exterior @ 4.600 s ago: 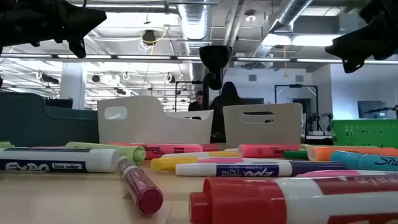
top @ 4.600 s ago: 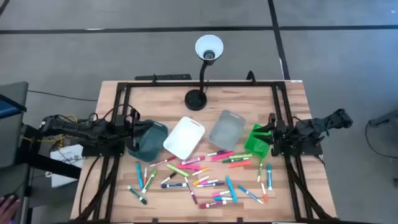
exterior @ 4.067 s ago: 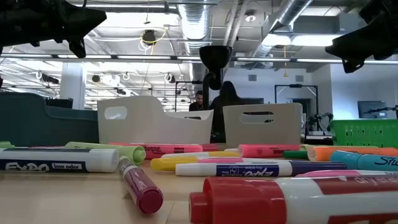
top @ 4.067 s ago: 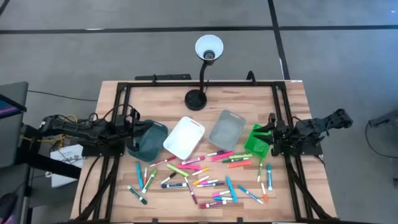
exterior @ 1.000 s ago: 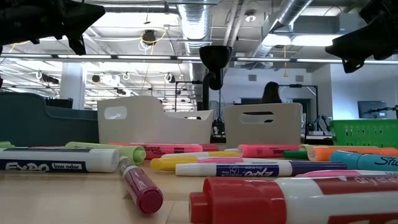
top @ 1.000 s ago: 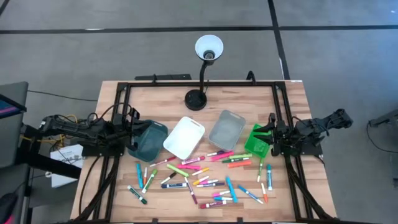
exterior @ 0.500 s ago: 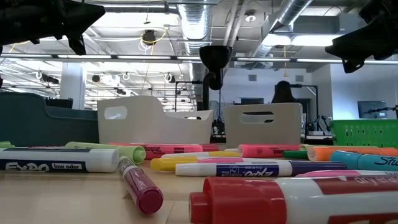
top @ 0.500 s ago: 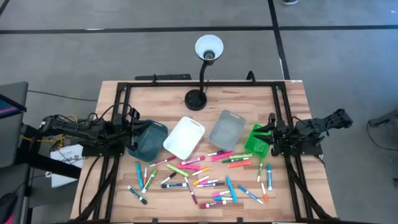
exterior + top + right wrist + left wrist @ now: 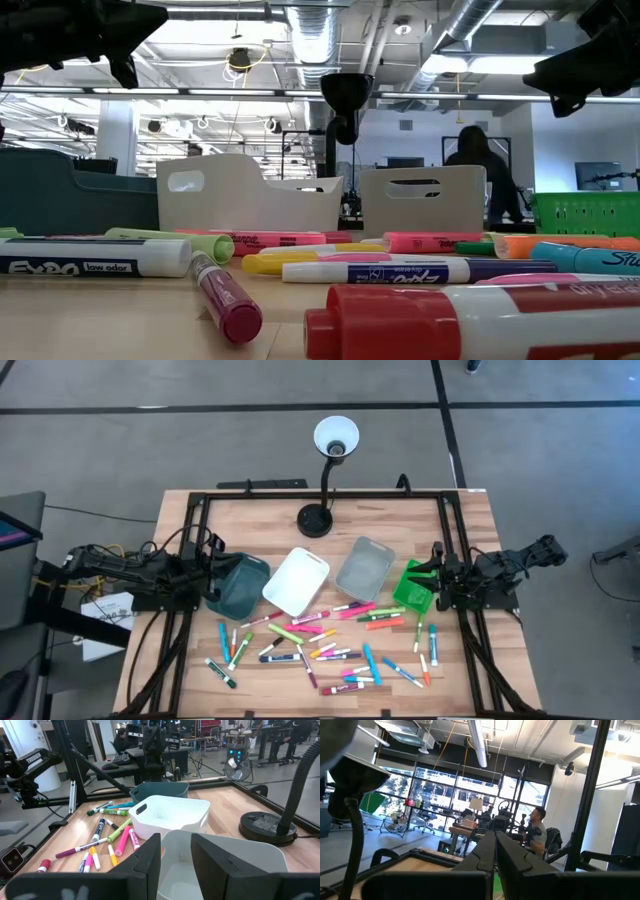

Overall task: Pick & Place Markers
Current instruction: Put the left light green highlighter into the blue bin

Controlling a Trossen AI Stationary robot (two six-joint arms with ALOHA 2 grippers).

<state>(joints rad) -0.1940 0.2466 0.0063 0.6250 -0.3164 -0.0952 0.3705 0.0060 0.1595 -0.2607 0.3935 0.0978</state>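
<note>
Many markers lie scattered flat on the wooden table's near half; they also fill the foreground of the low view. My left gripper waits at the table's left edge, beside the teal bin. Its fingers are shut and empty in the left wrist view. My right gripper waits at the right edge, by the green bin. It is open and empty in the right wrist view. Both grippers are raised above the table and away from the markers.
A white bin and a grey bin stand between the teal and green ones, just beyond the markers. A black gooseneck lamp stands at the far middle. A black frame runs around the table. A person stands in the room behind.
Both arms have kept still and the markers have not moved. In the room beyond the table a person has walked toward the right.
</note>
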